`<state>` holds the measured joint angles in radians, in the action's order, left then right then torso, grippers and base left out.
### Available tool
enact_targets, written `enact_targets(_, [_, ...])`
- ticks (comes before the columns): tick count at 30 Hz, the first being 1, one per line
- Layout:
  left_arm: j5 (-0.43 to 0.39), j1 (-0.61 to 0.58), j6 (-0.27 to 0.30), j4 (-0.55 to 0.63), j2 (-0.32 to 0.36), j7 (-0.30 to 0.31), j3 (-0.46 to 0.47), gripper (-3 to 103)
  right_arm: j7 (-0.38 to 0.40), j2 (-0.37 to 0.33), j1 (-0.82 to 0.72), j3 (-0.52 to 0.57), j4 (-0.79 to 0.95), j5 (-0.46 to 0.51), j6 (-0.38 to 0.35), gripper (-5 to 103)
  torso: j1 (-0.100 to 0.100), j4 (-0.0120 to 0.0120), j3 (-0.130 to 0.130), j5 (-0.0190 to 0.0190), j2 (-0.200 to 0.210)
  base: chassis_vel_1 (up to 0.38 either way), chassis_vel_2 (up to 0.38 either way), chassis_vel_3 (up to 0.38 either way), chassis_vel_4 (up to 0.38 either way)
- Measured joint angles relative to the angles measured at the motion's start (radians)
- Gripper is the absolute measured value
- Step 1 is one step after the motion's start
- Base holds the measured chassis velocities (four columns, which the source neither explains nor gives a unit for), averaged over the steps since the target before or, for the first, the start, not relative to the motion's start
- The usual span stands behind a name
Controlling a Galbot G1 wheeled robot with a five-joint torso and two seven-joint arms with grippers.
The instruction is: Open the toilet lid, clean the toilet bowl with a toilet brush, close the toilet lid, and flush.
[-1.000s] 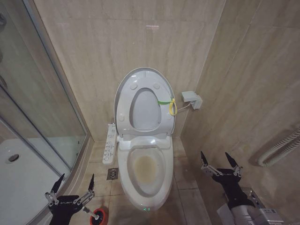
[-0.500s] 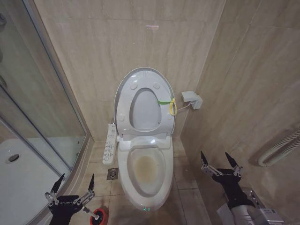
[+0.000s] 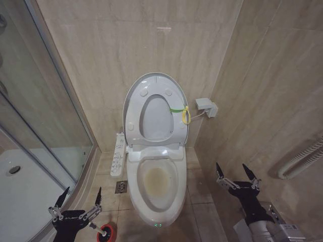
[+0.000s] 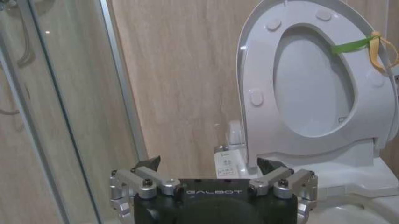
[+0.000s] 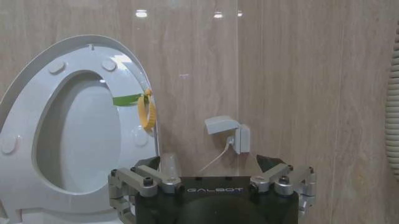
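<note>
Lid [image 3: 132, 103] is up: it leans back against the wall with the seat [image 3: 174, 123] raised against it, bumpers facing us, a green strap and yellow ring [image 3: 185, 115] on the edge nearer the right wall. Bowl [image 3: 132, 174] lies open below, inside stained yellowish-brown, a small green light on the base front.

Brush [image 3: 102, 231]: black head and a short run of white handle sit in the red holder [image 3: 112, 233] on the floor, just left of the bowl's front and just beside the left gripper [image 3: 78, 203].

Left gripper hangs low between shower glass [image 3: 30, 121] and bowl, jaws spread, nothing between them; the left wrist view confirms both fingers apart. Right gripper [image 3: 236, 176] hangs low right of the bowl, near the side wall, jaws likewise spread and empty. A control panel [image 3: 118, 154] and floor drain [image 3: 121, 187] lie left of the toilet; a wall socket box [image 3: 206, 106] sits right of the lid.

We judge step one done and the brush pickup in hand. Next move calls for the left gripper to drop onto the thin handle, close on it above the holder and lift straight up. Risk: tipping the light holder, or the handle slipping between the fingers
</note>
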<state>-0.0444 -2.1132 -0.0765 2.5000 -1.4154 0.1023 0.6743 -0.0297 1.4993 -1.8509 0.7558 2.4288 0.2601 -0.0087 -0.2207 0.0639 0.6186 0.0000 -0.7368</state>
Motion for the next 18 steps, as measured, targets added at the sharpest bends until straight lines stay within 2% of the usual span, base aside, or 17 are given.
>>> enact_targets(18, [0.000,0.000,0.000,0.000,0.000,0.000,0.000,100,0.000,0.000,0.000,0.000,0.000,0.000,0.000,100,0.000,0.0000,0.000,0.0000,0.000,0.000,0.000,0.000,0.000])
